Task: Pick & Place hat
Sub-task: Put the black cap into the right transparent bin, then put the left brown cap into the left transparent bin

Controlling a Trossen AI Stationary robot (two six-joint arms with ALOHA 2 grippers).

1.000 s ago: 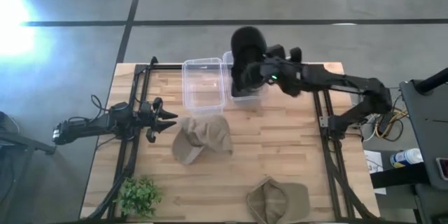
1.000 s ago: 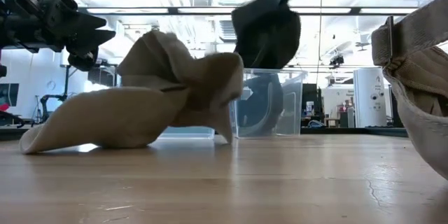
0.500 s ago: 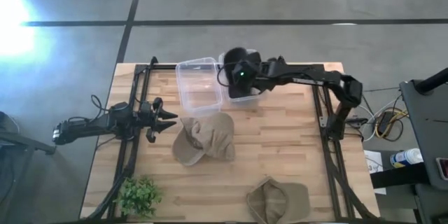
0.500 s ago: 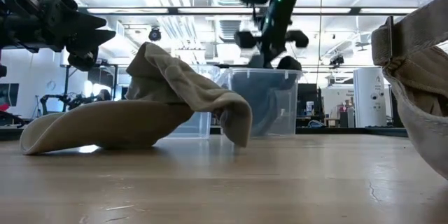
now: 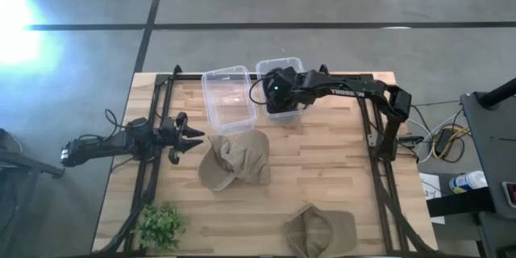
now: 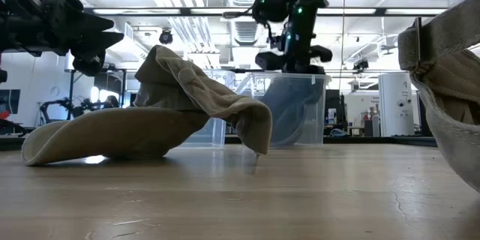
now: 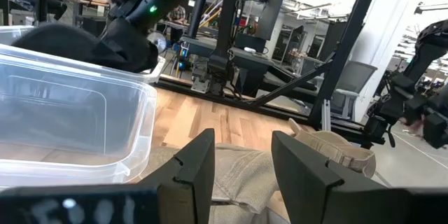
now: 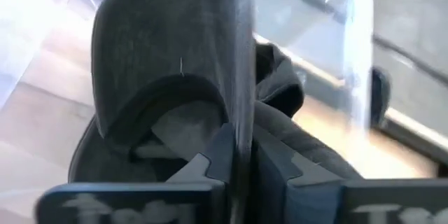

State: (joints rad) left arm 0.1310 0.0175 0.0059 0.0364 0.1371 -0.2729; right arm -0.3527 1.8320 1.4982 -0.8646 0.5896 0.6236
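Reaching across the far edge of the wooden slatted table [image 5: 322, 169], my right gripper [image 5: 278, 95] was at the rim of the right-hand clear plastic bin [image 5: 284, 71], and I could see its two dark fingers [image 8: 269, 161] pressed nearly together with a thin fold of the black fabric hat [image 8: 168, 91] pinched between them. In the right wrist view that hat filled most of the picture, its dark crown bunched against the bin's transparent wall. From the low camera the same gripper [image 6: 292, 49] sat at the bin's rim [image 6: 296, 77], with the dark hat showing through the plastic below.

A second clear plastic bin [image 5: 228, 97] stood just beside the first, on its left. My left gripper [image 5: 187, 136] waited over the left side of the table, near the crumpled tan hat [image 5: 234, 160] that lay in the middle of the table; its fingers [image 7: 192, 164] stood apart with nothing between them, and the tan fabric showed beyond them. In the low view this tan hat [image 6: 150, 112] rested on the wood as a folded heap in front of the bins.

Another olive-tan hat [image 5: 320, 230] lay at the near edge of the table, well apart from both grippers. A small green leafy plant [image 5: 160, 224] stood at the near left corner.
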